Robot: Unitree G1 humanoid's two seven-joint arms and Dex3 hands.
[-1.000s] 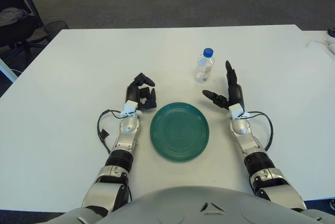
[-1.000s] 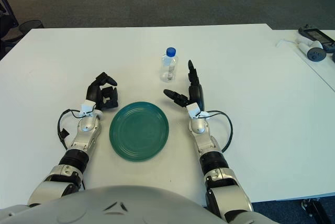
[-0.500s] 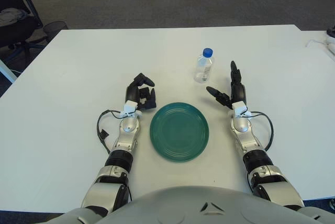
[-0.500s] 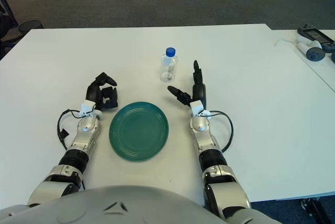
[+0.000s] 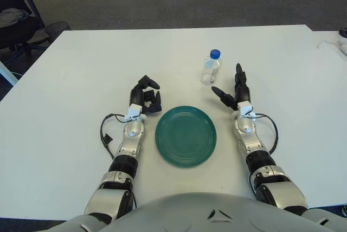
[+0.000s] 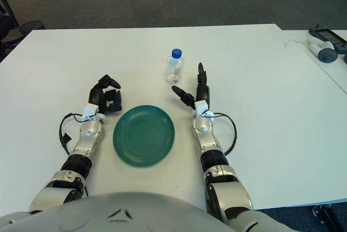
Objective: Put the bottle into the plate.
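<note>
- Standing upright on the white table (image 5: 81, 69), the bottle (image 5: 211, 69) sits beyond the green plate (image 5: 186, 136), toward its far right edge, apart from it.
- Beside the plate's right rim, the right hand (image 5: 234, 91) has its fingers spread, empty, just short of the bottle.
- Beside the plate's left rim, the left hand (image 5: 145, 98) is curled, holding nothing.

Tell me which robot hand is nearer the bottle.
Right. The right robot hand is just beside the bottle, fingers spread; the left robot hand sits across the plate.
</note>
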